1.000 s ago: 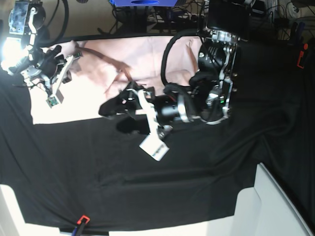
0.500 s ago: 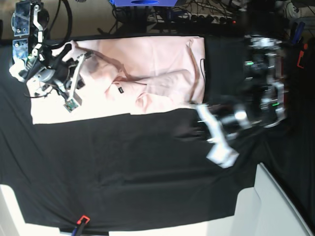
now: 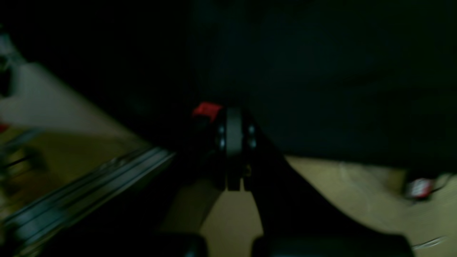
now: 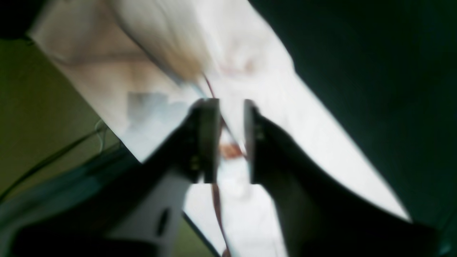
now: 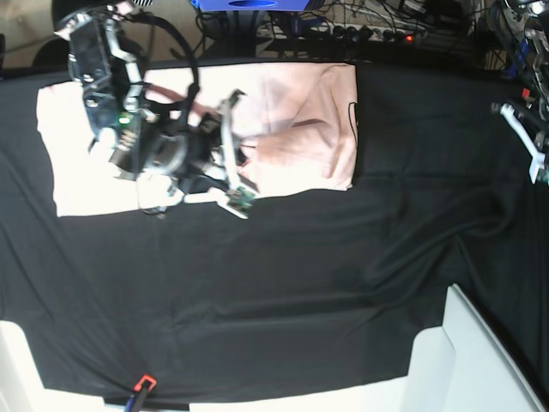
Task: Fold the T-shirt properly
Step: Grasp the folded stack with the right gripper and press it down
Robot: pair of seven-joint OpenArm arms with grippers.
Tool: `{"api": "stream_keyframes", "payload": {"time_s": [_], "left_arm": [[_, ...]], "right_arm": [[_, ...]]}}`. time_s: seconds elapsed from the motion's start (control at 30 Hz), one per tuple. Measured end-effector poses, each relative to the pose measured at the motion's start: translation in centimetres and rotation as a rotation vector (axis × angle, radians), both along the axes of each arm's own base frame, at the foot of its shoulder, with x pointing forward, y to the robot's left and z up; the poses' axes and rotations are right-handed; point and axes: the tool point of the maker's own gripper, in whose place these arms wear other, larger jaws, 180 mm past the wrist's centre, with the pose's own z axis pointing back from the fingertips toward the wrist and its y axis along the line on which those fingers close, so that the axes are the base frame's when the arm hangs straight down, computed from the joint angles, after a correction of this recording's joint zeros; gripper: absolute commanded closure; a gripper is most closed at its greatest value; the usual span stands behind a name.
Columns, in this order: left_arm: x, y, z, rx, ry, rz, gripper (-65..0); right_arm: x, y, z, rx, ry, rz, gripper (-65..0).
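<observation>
Black cloth (image 5: 300,283) bears rumpled pale-pink T-shirt (image 5: 300,129).

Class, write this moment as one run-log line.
T-shirt: flat, partly folded | right end effector: open over T-shirt | left end effector: shut, empty, off T-shirt

A robotics lab: black-draped table (image 5: 283,300), tangled cables (image 5: 343,21), power strip (image 5: 377,34).
</observation>
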Motion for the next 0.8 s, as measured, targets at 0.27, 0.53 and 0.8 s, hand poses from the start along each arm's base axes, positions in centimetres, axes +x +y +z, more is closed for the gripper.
{"api": "stream_keyframes", "payload": {"time_s": [0.27, 0.53, 0.8], "left_arm": [[-6.2, 3.9, 0.4, 0.392, 0.296, 0.025, 0.0], [-8.1, 3.9, -0.3, 0.610, 0.461, -0.119, 0.0], [-9.7, 4.3, -2.9, 0.656, 0.494, -0.159, 0.0]], "right_arm": [[0.0, 6.0, -2.4, 0.029, 0.074, 0.148, -27.9], [0.0, 7.5, -6.9, 0.036, 0.207, 0.146, -27.9], [1.6, 8.3, -5.8, 0.027, 0.169, 0.167, -27.9]]}}
